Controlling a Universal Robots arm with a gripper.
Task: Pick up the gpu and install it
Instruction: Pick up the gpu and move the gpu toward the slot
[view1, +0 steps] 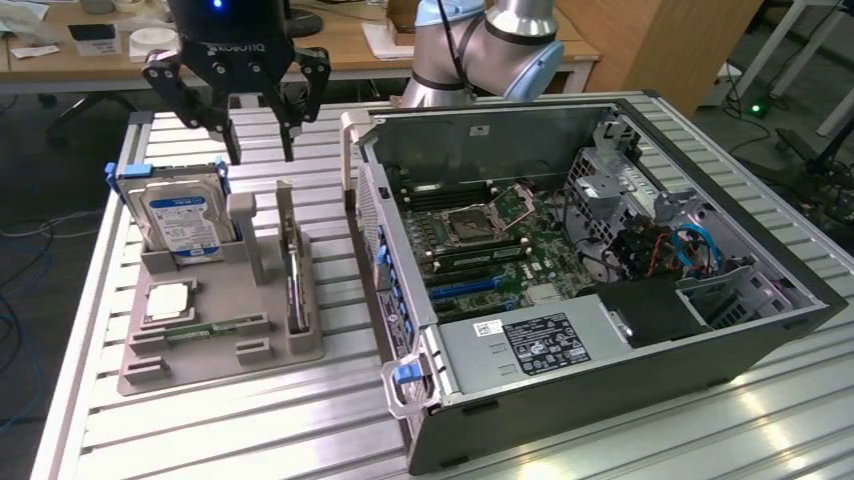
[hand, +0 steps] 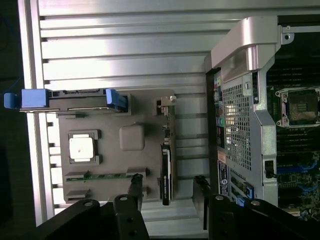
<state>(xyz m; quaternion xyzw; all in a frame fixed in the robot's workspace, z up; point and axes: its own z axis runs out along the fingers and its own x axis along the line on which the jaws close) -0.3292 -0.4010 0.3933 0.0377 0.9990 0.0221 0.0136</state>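
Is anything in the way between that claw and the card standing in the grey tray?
Nothing visible is. The open gripper hangs over the gpu, which stands on edge in the tray. Seen from the wrist, the card lines up between the two fingers. The hard drive stands apart, toward the exterior view's left.

- Gripper (view1: 260, 150): black, white logo upright, blue LED up top.
- Fingers (view1: 227, 130): black linked bars w/ pivot pins.
- Arm (view1: 523, 30), behind PC case (view1: 747, 335): silver, lt-blue joint caps, black cable.
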